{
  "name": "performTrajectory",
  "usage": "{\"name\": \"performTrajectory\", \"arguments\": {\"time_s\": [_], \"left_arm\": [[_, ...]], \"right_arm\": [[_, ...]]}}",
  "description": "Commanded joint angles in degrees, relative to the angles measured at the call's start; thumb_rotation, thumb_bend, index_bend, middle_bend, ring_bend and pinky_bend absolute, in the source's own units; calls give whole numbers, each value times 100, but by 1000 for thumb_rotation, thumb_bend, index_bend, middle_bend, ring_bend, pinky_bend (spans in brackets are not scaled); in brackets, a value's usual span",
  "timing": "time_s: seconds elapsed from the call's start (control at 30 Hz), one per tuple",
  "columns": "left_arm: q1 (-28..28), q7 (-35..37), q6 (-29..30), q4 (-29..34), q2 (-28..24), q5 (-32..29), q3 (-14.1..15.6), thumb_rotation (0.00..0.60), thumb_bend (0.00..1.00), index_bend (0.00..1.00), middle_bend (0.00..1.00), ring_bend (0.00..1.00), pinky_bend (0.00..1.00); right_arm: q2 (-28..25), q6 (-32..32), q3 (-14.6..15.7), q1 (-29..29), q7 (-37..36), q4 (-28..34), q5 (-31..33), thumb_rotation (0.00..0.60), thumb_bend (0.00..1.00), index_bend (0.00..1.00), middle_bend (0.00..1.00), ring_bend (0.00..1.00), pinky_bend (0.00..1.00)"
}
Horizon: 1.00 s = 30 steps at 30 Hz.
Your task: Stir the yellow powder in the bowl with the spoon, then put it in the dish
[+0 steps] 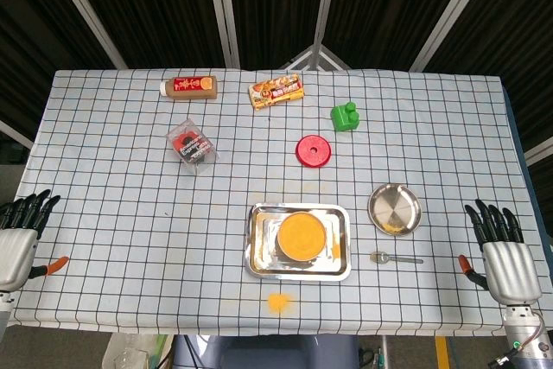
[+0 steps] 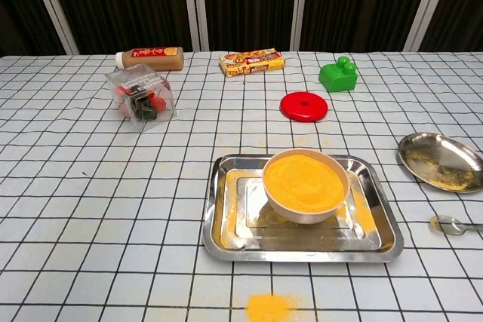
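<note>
Task not begun. Spoon (image 1: pixel 396 257) untouched on bench, just right of tray (image 1: pixel 256 252) holding bowl (image 1: pixel 301 237) of yellow powder; dish (image 1: pixel 395 209) right of tray. Left robot hand (image 1: pixel 17 239) and right robot hand (image 1: pixel 503 257) wide, holding nothing. Next move likely: right robot hand picks up spoon.

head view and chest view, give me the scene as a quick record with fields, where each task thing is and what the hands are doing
bowl: full of yellow powder, standing in the tray
tray: steel, near the table's front edge, powder dusted inside
spoon: flat on the cloth, right of the tray, untouched
dish: round steel, just behind the spoon, some yellow powder in it
spilled powder: small heap on the cloth in front of the tray
left hand: at the left table edge, holding nothing
right hand: at the right table edge, fingers apart, holding nothing
</note>
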State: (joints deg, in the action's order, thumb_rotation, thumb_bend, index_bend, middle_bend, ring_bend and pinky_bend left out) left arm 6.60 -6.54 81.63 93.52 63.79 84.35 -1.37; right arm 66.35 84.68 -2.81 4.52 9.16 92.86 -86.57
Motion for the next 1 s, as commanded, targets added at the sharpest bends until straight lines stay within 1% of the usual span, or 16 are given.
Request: {"name": "performTrajectory", "arguments": {"time_s": [0.03,0.2,0.27,0.3,0.37,0.47,0.57,0.77,1.0], "left_arm": [[-7,49,35,-5,3,19,-10,600,0,0,0,0,0],[-10,62,55,3,3,25,-17,600,0,0,0,0,0],[-9,54,66,-5,5,42,-16,600,0,0,0,0,0],[-9,56,66,-5,6,42,-16,600,0,0,0,0,0],[-8,57,61,-9,9,31,-19,600,0,0,0,0,0],[-1,65,32,-17,12,4,-22,600,0,0,0,0,0],[8,87,11,-26,13,-26,-36,600,0,0,0,0,0],[12,121,36,-31,22,-8,-49,600,0,0,0,0,0],[4,136,56,-22,26,-7,-52,600,0,0,0,0,0]], "right_arm": [[17,-34,32,2,83,38,-9,600,365,0,0,0,0],[89,-197,113,15,198,187,47,600,365,0,0,0,0],[129,-338,155,38,276,279,121,600,365,34,0,0,0],[154,-417,167,53,312,328,177,600,365,69,0,0,0],[207,-541,165,83,377,402,296,600,365,214,0,0,0],[319,-685,120,148,560,427,471,600,365,378,41,0,0],[486,-761,43,230,804,322,596,600,365,459,96,0,0],[928,-916,-100,360,1147,-11,935,600,364,510,125,0,0],[1331,-1179,-196,481,1375,-349,1365,600,365,511,125,0,0]]}}
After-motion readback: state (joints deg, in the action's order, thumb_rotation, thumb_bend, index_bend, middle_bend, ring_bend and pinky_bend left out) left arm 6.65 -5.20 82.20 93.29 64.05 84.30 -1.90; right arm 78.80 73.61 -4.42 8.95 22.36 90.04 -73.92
